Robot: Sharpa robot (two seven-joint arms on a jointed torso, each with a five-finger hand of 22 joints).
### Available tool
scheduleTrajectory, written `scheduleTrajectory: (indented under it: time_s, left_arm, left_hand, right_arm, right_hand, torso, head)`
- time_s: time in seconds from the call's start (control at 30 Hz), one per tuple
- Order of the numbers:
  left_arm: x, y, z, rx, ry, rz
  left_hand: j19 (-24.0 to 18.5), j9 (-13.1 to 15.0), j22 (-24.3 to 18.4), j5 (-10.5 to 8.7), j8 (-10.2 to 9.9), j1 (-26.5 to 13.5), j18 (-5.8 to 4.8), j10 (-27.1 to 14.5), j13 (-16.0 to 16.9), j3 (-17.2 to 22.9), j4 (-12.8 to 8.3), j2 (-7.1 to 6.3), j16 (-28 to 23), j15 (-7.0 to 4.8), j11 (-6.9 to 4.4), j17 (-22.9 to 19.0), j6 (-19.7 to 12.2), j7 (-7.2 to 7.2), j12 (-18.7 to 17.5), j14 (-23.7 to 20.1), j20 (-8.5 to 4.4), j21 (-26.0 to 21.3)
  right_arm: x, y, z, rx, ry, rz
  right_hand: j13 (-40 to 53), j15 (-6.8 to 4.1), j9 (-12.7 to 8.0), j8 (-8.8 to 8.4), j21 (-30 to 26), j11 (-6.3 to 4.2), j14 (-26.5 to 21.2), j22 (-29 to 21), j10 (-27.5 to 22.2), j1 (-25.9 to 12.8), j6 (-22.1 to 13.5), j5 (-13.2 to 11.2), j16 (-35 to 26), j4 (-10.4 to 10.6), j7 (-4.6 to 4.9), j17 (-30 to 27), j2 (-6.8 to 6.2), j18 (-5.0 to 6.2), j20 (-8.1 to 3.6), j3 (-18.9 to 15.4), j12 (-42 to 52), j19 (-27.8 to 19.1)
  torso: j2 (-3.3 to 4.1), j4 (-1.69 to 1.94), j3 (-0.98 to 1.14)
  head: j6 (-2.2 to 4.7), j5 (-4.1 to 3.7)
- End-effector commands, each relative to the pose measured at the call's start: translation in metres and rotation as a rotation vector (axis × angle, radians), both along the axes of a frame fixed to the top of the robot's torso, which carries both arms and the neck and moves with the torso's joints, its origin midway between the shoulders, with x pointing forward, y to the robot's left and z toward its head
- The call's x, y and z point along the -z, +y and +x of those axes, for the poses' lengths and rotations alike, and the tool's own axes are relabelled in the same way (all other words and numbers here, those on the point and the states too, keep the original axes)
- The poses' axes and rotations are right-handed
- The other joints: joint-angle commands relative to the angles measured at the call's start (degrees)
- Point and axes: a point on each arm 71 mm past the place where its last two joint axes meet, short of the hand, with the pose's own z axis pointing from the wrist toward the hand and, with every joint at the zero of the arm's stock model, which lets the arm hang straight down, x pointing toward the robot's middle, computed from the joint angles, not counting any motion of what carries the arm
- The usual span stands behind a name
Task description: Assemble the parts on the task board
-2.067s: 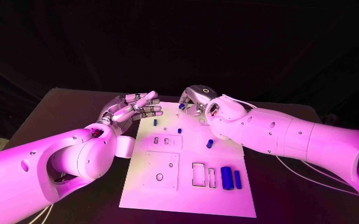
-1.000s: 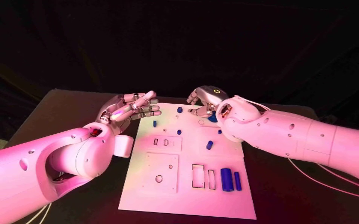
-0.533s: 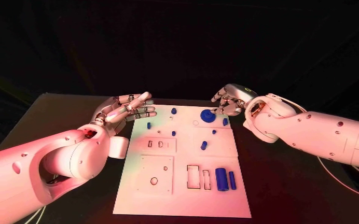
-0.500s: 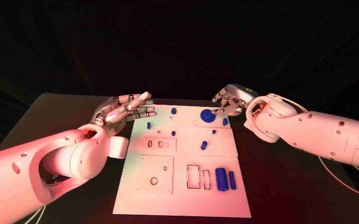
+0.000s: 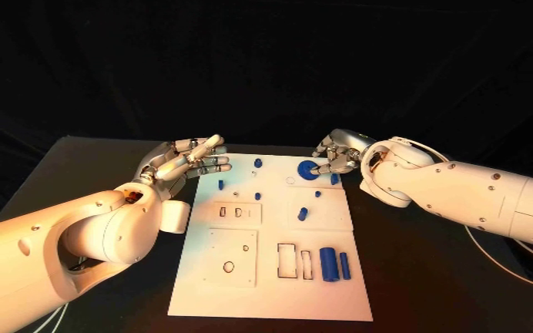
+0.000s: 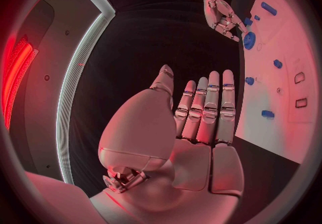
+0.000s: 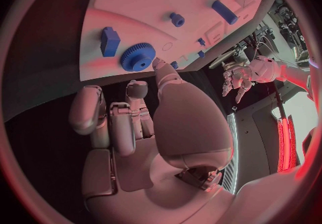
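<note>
My right hand [image 5: 336, 156] is at the far edge of the task board [image 5: 272, 287], fingertips by the blue gear [image 5: 309, 168], nothing grasped yet. Left hand [image 5: 183, 162] is released, off board's left edge. Next, I reckon: pinch gear, seat it.

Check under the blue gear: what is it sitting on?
The gear lies flat on the board, at its far end by the right hand. Whatever it covers is hidden.
</note>
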Motion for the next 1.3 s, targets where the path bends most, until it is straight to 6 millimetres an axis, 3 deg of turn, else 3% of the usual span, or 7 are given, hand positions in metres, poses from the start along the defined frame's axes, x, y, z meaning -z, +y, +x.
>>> scheduleTrajectory:
  time_s: [0.03, 0.53, 1.0, 1.3]
  left_arm:
    - [-0.002, -0.003, 0.000, 0.023, -0.011, -0.007]
    - [-0.001, -0.003, 0.001, 0.024, -0.008, -0.006]
    - [-0.001, -0.003, 0.001, 0.026, -0.008, -0.007]
    - [-0.001, -0.003, 0.001, 0.025, -0.007, -0.006]
  left_hand:
    - [0.3, 0.0, -0.1, 0.19, -0.2, 0.5, 0.25, -0.2, -0.1, 0.0, -0.5, 0.09, -0.2, 0.10, 0.30, 0.1, -0.1, 0.26, -0.2, 0.3, -0.05, 0.1]
    - [0.3, 0.0, -0.1, 0.19, -0.2, 0.5, 0.25, -0.2, -0.1, 0.0, -0.5, 0.11, -0.2, 0.09, 0.29, 0.1, -0.1, 0.25, -0.3, 0.3, -0.04, 0.1]
    - [0.3, 0.0, -0.1, 0.18, -0.3, 0.5, 0.26, -0.2, -0.1, 0.0, -0.5, 0.13, -0.3, 0.08, 0.28, 0.1, -0.1, 0.24, -0.3, 0.3, -0.04, 0.0]
    - [0.3, 0.0, -0.1, 0.19, -0.3, 0.5, 0.26, -0.2, -0.1, -0.1, -0.5, 0.15, -0.3, 0.08, 0.28, 0.1, -0.1, 0.24, -0.4, 0.3, -0.04, 0.0]
  right_arm:
    - [0.004, 0.004, 0.002, -0.009, 0.043, -0.003]
    - [0.010, 0.013, 0.008, -0.014, 0.055, -0.023]
    - [0.015, 0.010, 0.009, -0.009, 0.065, -0.056]
    - [0.015, 0.008, 0.009, -0.011, 0.050, -0.083]
  right_hand:
    - [1.7, 0.41, 0.1, 0.35, 0.4, 0.11, 4.6, 0.4, 0.5, 0.5, -0.6, 0.4, 0.4, 0.0, -0.10, 8.9, 0.37, -0.92, 0.07, -0.6, 1.7, 0.4]
    - [7.8, 0.45, 0.5, 1.21, 1.5, 0.13, 4.9, 2.1, 2.8, 2.0, -0.6, 0.7, 1.0, 0.3, -0.10, 10.1, 1.20, -1.21, 0.13, -1.2, 7.9, 1.2]
    - [10.2, 0.45, 0.7, 1.68, 1.8, 0.11, 5.0, 2.8, 3.7, 3.0, -0.6, 0.9, 1.3, 0.0, -0.13, 10.8, 1.63, -1.31, 0.13, -1.2, 10.4, 1.5]
    - [13.4, 0.40, 0.9, 2.36, 2.5, 0.05, 5.2, 4.0, 5.0, 6.0, -0.2, -0.4, 1.8, -1.4, -0.11, 11.6, 2.81, -1.50, 0.07, 0.2, 13.6, 2.0]
  torso:
    - [-0.04, -0.04, -0.07]
    - [-0.03, -0.02, -0.04]
    - [-0.01, 0.03, -0.05]
    - [-0.01, 0.01, -0.06]
  head:
    - [-0.08, 0.03]
    - [-0.39, 0.01]
    - [-0.57, -0.04]
    - [-0.65, -0.01]
